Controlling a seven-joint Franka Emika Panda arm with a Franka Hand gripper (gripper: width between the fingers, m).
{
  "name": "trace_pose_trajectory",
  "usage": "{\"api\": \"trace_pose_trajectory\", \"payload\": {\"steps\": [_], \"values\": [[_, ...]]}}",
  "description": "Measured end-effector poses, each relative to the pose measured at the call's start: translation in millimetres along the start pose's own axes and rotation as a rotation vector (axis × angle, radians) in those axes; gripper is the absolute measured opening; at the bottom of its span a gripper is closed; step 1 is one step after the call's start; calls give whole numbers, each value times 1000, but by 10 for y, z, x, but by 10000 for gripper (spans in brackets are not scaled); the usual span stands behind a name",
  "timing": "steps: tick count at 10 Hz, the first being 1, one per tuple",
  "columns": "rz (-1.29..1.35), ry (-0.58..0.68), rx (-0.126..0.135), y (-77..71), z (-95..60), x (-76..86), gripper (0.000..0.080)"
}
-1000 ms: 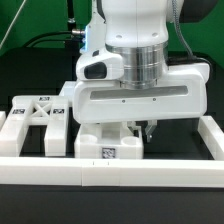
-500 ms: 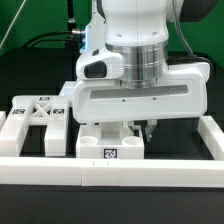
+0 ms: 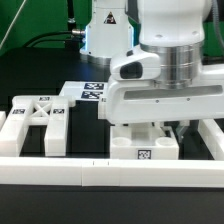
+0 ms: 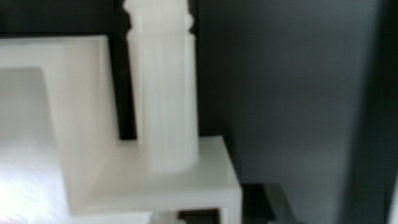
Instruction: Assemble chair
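A blocky white chair part [image 3: 148,148] with a square tag on its front stands on the table just behind the front border rail. My gripper [image 3: 166,128] is straight above it, its fingers reaching down into the part's top and apparently shut on it. The wide white hand hides the grip itself. The X-braced panel [image 3: 35,110] lies flat at the exterior view's left, apart from the gripper. In the wrist view a ribbed white post [image 4: 164,90] rises from a white block [image 4: 187,178]. My fingertips do not show clearly there.
Low white border rails run along the front [image 3: 100,172], the exterior view's right [image 3: 213,135] and its left [image 3: 8,125]. The marker board [image 3: 94,92] lies behind on the black table. The arm's white base [image 3: 108,30] stands at the back.
My arm has moved toward the exterior view's right, and the blocky white part moved right with it along the front rail. The marker board behind is now partly uncovered. The X-braced panel has not moved.
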State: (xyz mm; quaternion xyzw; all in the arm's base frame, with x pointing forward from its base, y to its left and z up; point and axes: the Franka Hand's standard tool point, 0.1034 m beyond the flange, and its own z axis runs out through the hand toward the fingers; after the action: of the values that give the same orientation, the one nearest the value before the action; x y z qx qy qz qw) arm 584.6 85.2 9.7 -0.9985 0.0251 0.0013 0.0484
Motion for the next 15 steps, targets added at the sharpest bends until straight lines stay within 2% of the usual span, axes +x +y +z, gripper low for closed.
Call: {"api": "trace_pose_trajectory", "payload": {"steps": [2, 7, 10, 11, 12, 13, 14, 15], "values": [[-13, 6, 3, -166, 9, 49, 34], [-32, 32, 11, -353, -3, 257, 34], [-35, 35, 12, -352, -19, 275, 34], [-31, 39, 8, -306, -40, 293, 34], [-25, 47, 2, -249, -91, 321, 269], [-47, 54, 2, -204, -198, 358, 269], [-59, 68, 6, -135, -384, 409, 459], [-75, 73, 6, -59, -574, 425, 459]]}}
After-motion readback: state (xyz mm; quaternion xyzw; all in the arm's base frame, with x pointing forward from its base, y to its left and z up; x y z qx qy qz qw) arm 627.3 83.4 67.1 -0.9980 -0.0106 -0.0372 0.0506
